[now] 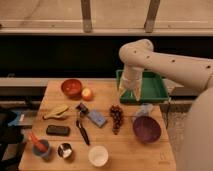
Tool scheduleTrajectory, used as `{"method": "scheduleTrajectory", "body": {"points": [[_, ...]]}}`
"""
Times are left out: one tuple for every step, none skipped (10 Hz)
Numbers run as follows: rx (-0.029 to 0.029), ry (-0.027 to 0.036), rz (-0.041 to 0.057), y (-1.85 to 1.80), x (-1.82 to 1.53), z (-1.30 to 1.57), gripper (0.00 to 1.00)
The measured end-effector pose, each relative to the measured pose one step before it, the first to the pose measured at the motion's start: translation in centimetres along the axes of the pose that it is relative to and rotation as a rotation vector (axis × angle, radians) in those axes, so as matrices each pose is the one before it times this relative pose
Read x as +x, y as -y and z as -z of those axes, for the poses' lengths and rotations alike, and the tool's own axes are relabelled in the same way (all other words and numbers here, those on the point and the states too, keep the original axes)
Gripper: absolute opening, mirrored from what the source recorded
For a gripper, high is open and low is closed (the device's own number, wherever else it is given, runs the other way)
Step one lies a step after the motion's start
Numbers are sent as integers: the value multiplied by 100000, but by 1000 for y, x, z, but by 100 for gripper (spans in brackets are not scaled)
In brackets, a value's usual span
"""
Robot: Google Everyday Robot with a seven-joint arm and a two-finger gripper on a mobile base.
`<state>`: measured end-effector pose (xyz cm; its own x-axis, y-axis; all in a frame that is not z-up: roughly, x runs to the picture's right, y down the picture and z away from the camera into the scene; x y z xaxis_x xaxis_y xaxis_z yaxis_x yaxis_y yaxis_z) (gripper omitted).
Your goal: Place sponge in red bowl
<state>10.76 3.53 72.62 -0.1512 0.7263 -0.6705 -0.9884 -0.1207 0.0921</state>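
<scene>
The sponge (97, 118) is a small light blue-grey block lying flat near the middle of the wooden table. The red bowl (71, 87) stands at the table's back left, with an apple (87, 93) just to its right. My gripper (128, 94) hangs from the white arm above the back of the table, at the left edge of the green tray (152, 89). It is to the right of and behind the sponge, well apart from it. Nothing shows in the gripper.
A purple bowl (146, 128) and a clear plastic item (145, 110) lie at the right. Grapes (116, 117) lie beside the sponge. A black tool (82, 131), black slab (58, 130), banana (56, 111), white cup (98, 155), metal cup (64, 150) and a small bowl (40, 147) fill the left and front.
</scene>
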Motion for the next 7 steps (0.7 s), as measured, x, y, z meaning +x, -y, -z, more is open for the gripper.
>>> {"method": "scheduleTrajectory", "body": {"points": [[-942, -2057, 10724, -2461, 255, -589, 65], [-992, -1263, 7903, -1283, 364, -391, 65], [-1483, -1571, 11069, -1515, 781, -474, 65], [-1492, -1060, 13161, -1229, 960, -380, 65], [-329, -892, 7941, -800, 792, -211, 65], [62, -986, 9064, -875, 766, -282, 65], [-116, -405, 4791, -635, 273, -136, 65]]}}
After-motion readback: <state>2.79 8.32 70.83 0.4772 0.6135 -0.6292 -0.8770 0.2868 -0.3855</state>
